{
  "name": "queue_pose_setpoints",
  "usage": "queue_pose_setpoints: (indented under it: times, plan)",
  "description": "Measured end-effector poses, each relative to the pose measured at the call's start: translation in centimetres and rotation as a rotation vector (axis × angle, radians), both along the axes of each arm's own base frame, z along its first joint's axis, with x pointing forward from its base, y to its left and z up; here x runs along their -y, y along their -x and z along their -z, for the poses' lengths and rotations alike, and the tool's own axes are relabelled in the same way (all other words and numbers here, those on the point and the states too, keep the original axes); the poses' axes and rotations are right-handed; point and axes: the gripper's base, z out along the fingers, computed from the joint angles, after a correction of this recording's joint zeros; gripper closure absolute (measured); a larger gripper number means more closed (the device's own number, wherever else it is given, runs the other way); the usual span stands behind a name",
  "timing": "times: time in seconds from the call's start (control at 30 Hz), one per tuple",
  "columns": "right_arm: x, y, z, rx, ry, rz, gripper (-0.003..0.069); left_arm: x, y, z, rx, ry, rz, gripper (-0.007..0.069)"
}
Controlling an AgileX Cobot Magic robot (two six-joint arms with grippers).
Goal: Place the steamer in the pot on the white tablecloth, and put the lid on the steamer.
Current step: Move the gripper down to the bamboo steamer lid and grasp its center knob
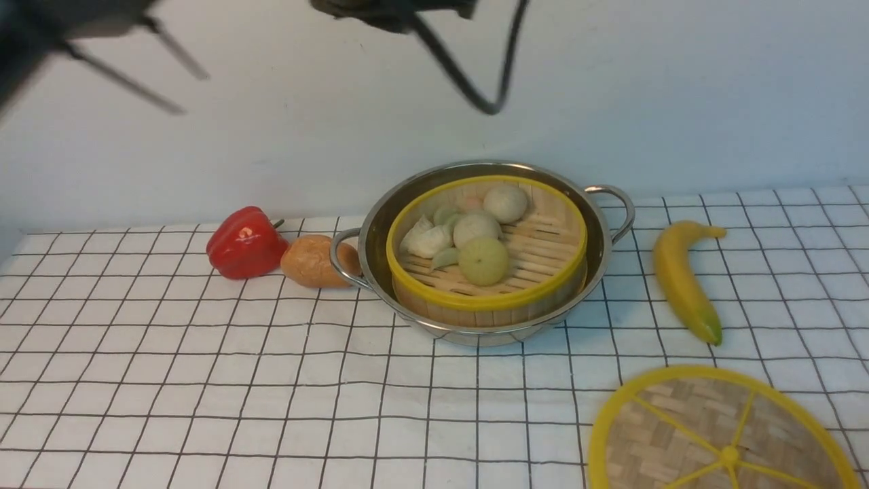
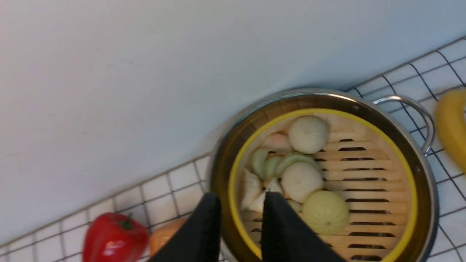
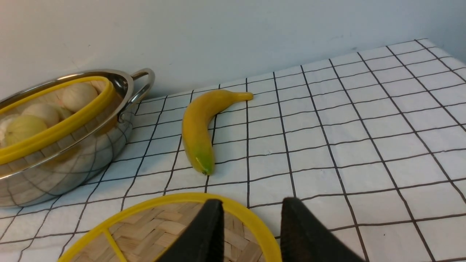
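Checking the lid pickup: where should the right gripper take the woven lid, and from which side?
By its yellow rim, from above, one finger inside, one outside. The lid lies flat on the tablecloth, so a sideways approach finds no edge, and its centre knob looks small. The right gripper hangs open at the rim's near side, probably the handiest spot.
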Motion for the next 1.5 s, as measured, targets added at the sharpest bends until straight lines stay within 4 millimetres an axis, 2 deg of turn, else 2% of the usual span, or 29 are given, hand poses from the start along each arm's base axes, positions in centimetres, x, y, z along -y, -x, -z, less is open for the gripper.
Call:
queue_pose_setpoints:
  times: [0.03,0.07,0.1,0.13,0.17,0.2,0.23,0.27,0.3,0.33,0.37,0.43,0.47,0.5,0.53,0.57,0.6,0.63,0.67,0.77,0.87,1.03,1.5]
  plan:
    - [0.0,0.0,0.0,0.000,0.000,0.000,0.0417,-0.2,0.2,0.5,-0.007,-0.007,-0.002,0.0473]
    - [0.0,0.0,0.0,0.000,0.000,0.000,0.0417,-2.9,2.2,0.1,0.081,0.032,-0.006,0.0477]
    - [0.0,0.0,0.0,0.000,0.000,0.000,0.0417,-4.6,3.5,-0.1,0.122,0.057,-0.021,0.0477]
    - [0.0,0.0,0.0,0.000,0.000,0.000,0.0417,-5.5,4.0,1.0,0.117,0.067,-0.030,0.0477]
    - [0.0,0.0,0.0,0.000,0.000,0.000,0.0417,-7.7,5.4,1.9,0.161,0.109,-0.056,0.0477]
    - [0.0,0.0,0.0,0.000,0.000,0.000,0.0417,-7.9,5.6,3.0,0.137,0.111,-0.061,0.0477]
    - [0.0,0.0,0.0,0.000,0.000,0.000,0.0417,-9.7,6.8,4.3,0.160,0.146,-0.096,0.0477]
    - [0.0,0.0,0.0,0.000,0.000,0.000,0.0417,-9.9,7.0,5.5,0.133,0.150,-0.103,0.0477]
    - [0.0,0.0,0.0,0.000,0.000,0.000,0.0417,-11.2,8.1,7.7,0.120,0.177,-0.138,0.0477]
    - [0.0,0.0,0.0,0.000,0.000,0.000,0.0417,-12.8,10.1,10.6,0.115,0.209,-0.186,0.0476]
    - [0.0,0.0,0.0,0.000,0.000,0.000,0.0417,-13.9,11.8,12.5,0.118,0.223,-0.222,0.0476]
    - [0.0,0.0,0.0,0.000,0.000,0.000,0.0417,-15.6,15.5,15.3,0.179,0.240,-0.283,0.0476]
    - [0.0,0.0,0.0,0.000,0.000,0.000,0.0417,-16.4,17.8,17.7,0.207,0.239,-0.317,0.0476]
    - [0.0,0.0,0.0,0.000,0.000,0.000,0.0417,-16.4,17.8,17.7,0.207,0.239,-0.317,0.0476]
    - [0.0,0.0,0.0,0.000,-0.001,0.000,0.0417,-16.9,20.3,19.2,0.290,0.235,-0.346,0.0473]
    - [0.0,0.0,0.0,0.000,-0.002,0.001,0.0417,-17.2,21.9,21.0,0.322,0.226,-0.362,0.0468]
    - [0.0,0.0,0.0,0.000,-0.003,0.001,0.0417,-17.2,22.9,21.9,0.354,0.221,-0.371,0.0466]
    - [0.0,0.0,0.0,0.000,-0.003,0.001,0.0417,-17.2,22.9,22.2,0.344,0.219,-0.372,0.0466]
    - [0.0,0.0,0.0,0.000,-0.003,0.001,0.0417,-17.3,24.2,24.1,0.361,0.215,-0.391,0.0466]
    - [0.0,0.0,0.0,0.000,-0.003,0.001,0.0417,-17.4,25.5,26.6,0.371,0.213,-0.416,0.0466]
    - [0.0,0.0,0.0,0.000,-0.003,0.001,0.0417,-17.4,26.2,27.7,0.350,0.210,-0.435,0.0464]
    - [0.0,0.0,0.0,0.000,-0.003,0.001,0.0417,-17.5,27.1,27.9,0.372,0.199,-0.446,0.0454]
    - [0.0,0.0,0.0,-0.002,-0.004,0.000,0.0417,-17.5,27.3,28.1,0.355,0.148,-0.432,0.0444]
